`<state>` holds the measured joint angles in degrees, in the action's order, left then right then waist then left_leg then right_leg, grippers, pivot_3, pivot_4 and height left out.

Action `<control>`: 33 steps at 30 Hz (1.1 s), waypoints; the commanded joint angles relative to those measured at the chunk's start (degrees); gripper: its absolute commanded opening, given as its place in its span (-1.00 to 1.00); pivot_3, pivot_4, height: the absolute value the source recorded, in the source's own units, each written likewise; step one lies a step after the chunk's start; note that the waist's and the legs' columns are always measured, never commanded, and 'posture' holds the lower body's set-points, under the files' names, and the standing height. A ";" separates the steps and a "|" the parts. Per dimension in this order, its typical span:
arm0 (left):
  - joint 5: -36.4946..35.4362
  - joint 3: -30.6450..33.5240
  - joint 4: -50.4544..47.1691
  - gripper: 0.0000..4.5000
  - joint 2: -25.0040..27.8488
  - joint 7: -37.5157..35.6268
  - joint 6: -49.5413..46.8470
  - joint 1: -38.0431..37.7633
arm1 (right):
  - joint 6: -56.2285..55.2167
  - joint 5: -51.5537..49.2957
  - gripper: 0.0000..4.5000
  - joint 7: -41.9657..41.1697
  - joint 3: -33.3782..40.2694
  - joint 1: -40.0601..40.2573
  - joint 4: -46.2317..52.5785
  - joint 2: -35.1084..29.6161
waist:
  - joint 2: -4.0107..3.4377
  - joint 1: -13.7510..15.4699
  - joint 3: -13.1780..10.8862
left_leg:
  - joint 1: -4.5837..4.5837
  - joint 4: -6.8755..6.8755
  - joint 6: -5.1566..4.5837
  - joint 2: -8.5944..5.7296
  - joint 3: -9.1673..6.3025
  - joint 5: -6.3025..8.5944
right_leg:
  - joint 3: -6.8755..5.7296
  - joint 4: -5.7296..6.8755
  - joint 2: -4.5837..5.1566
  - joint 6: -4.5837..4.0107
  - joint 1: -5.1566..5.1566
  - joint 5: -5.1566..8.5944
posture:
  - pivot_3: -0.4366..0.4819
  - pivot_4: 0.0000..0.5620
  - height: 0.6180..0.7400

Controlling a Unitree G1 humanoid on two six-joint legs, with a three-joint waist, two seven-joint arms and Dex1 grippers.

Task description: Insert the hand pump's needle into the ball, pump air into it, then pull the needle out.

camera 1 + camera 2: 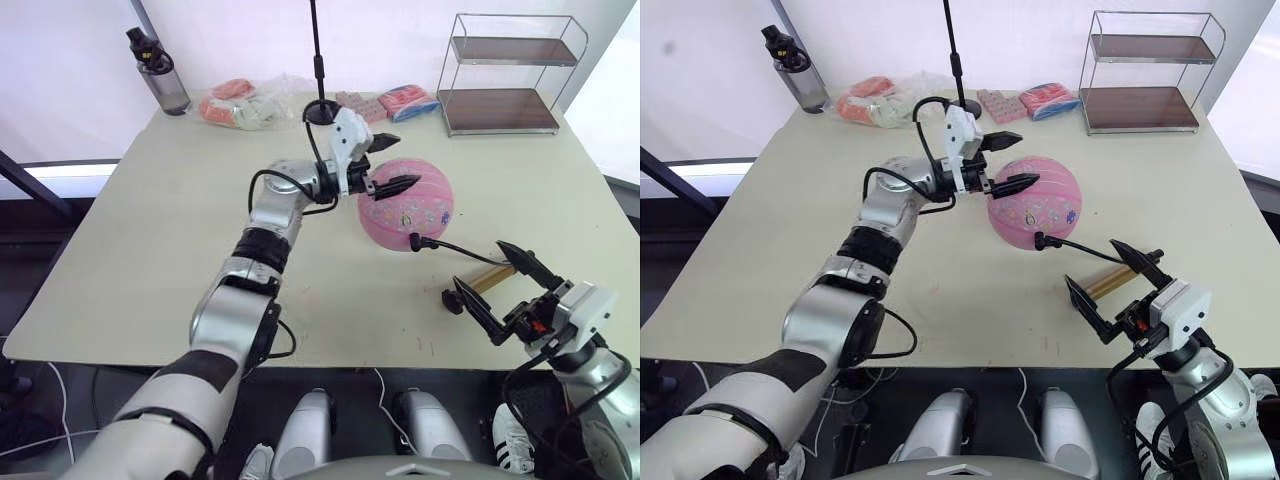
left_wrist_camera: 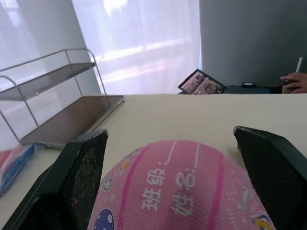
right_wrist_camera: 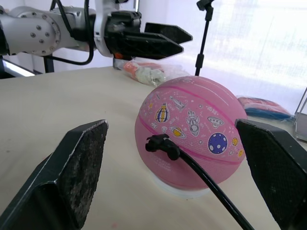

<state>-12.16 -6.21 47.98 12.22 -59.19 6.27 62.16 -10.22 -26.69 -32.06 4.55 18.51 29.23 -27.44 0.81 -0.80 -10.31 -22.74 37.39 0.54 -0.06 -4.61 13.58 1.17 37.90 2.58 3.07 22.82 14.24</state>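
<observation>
the right gripper [image 1: 505,290] hangs nearest, fingers spread, just over the hand pump [image 1: 482,281] on the table [image 1: 150,220] — its hose's black fitting sits against the ball [image 1: 410,205]. the left gripper [image 1: 388,163] hovers spread at the ball's top — not touching.

Round pink rubber ball [image 3: 192,129]: pink with deeper pink seam lines, printed with small rockets, ringed planets and a dark blue spotted planet in blue, yellow and white; pale lettering across its top. Thin hose [image 3: 206,179]: black, ending in a black fitting at the ball. Slim metal pump cylinder [image 1: 1110,280]: bronze-gold. Flat-topped bench [image 1: 150,250]: plain cream. Left gripper [image 1: 392,165]: black fingers on a white and silver wrist. Right gripper [image 1: 1110,285]: black fingers, white housing. Two-tier wire shelf [image 1: 505,75]: silver frame, brown boards. Tall water bottle [image 1: 160,75]: smoky grey, black cap.
</observation>
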 commanded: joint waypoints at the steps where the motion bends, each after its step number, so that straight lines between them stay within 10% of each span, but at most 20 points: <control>1: 1.74 0.68 6.43 1.00 -2.29 -0.07 4.66 4.14 | -1.19 0.64 0.98 0.16 1.34 0.13 2.64 1.02 | 0.01 0.02 0.00 | 0.00 0.00 0.00 0.00 0.01 0.00 | 0.00 0.00 0.00 0.00 0.01 0.00 | -0.05 -0.47 0.86; 19: 8.23 2.26 19.38 1.00 -8.91 14.16 1.89 4.96 | 2.48 4.19 0.98 0.92 0.94 -2.94 2.69 1.48 | 0.03 0.16 0.02 | 0.10 0.09 0.00 -0.02 -0.01 -0.01 | 0.01 0.07 0.01 0.18 -0.09 -0.04 | -0.05 -0.47 0.86; 33: 9.35 3.03 15.69 1.00 -12.68 22.96 -2.58 2.05 | 17.67 32.15 0.98 6.02 -8.11 -20.40 -1.20 -6.51 | 0.11 0.46 0.11 | 0.22 0.17 0.00 -0.20 -0.04 -0.05 | 0.06 0.05 0.10 0.34 -0.27 -0.14 | -0.05 -0.47 0.86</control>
<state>-4.44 -2.65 62.17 -0.13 -37.75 6.01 65.62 7.23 2.60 -26.81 -3.42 -0.96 27.57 -33.22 0.92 -0.34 -10.20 -22.52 37.56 0.54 -0.27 -4.64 13.54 1.25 37.94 2.70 3.41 22.56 14.10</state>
